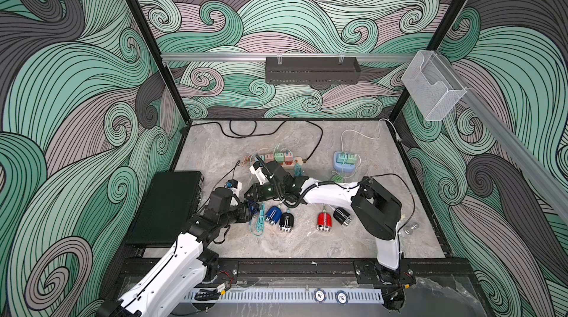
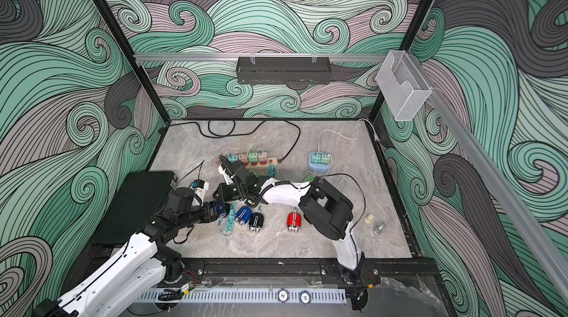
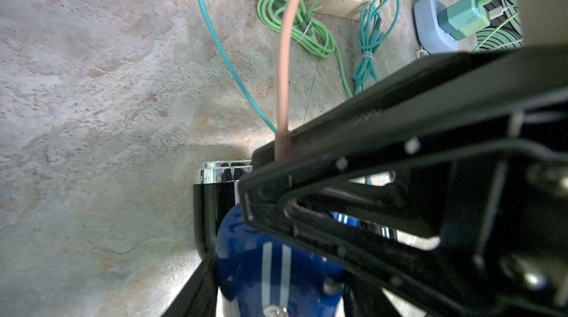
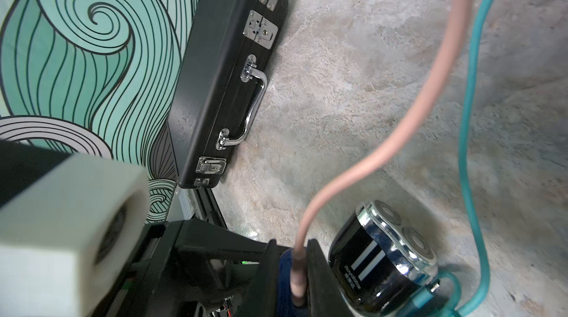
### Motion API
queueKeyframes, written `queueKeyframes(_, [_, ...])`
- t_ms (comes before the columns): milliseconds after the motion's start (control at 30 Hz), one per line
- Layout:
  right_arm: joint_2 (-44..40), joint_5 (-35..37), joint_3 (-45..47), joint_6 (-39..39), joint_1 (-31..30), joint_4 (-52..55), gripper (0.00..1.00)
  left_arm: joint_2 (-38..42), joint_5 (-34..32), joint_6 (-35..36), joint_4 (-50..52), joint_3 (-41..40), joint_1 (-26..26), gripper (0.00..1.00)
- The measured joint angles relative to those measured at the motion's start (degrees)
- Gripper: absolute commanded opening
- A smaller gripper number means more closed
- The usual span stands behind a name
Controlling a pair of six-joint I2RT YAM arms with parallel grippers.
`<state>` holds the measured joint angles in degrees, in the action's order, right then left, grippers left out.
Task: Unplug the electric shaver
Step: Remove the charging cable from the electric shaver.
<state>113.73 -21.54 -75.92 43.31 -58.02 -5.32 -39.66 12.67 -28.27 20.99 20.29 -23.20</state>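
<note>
Right pincer [image 4: 292, 255]: narrow, fingers clamped on the plug end of the pink cable [image 4: 424, 100], right where it meets the blue shaver [image 3: 246, 269]. Plug looks seated in the shaver; the joint itself is hidden behind the fingers.

Left pincer [image 1: 252, 207]: half-wide, closed around that same blue shaver, low over the table [image 1: 353, 238], near its front left. The two pincers meet tip to tip.

Pink cable arcs up and away from the grip toward the power strip [image 1: 281, 163]; its far end runs out of the wrist views.

Just beside the grip: black shaver [image 4: 368, 260], lying on its side, chrome head facing away from the pincers, a teal cable [image 4: 470, 115] at its base.

In a top view, a second blue shaver [image 1: 273, 214] lies between the left pincer and the black one. Red shaver [image 1: 324, 221] further right, apart from them.

Black case [image 4: 215, 69] flat along the left wall, latches and handle facing the table's middle.
</note>
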Motion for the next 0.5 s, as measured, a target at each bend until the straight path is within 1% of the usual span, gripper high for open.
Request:
queueKeyframes(100, [-0.11,-0.04,0.63,-0.48,0.2,-0.37,0.06,0.02,-0.04,0.07,0.02,0.0,-0.39,0.44])
queueKeyframes(267, [-1.14,-0.42,2.78,-1.09,0.48,-1.99,0.03,0.02,-0.07,0.2,0.37,0.0,-1.38,0.44])
queueKeyframes(333, [-1.7,-0.44,3.5,-1.31,0.66,-2.51,0.02,0.02,0.17,0.22,0.04,0.0,-1.66,0.47])
queueKeyframes(433, [-2.71,-1.25,4.44,-1.36,1.25,-2.99,0.01,0.02,1.07,0.17,-0.96,-0.02,-1.7,0.56])
queueKeyframes(500, [-3.23,-1.86,4.83,-1.33,1.7,-3.26,0.0,0.04,1.42,0.0,-1.88,-0.04,-1.7,0.65])
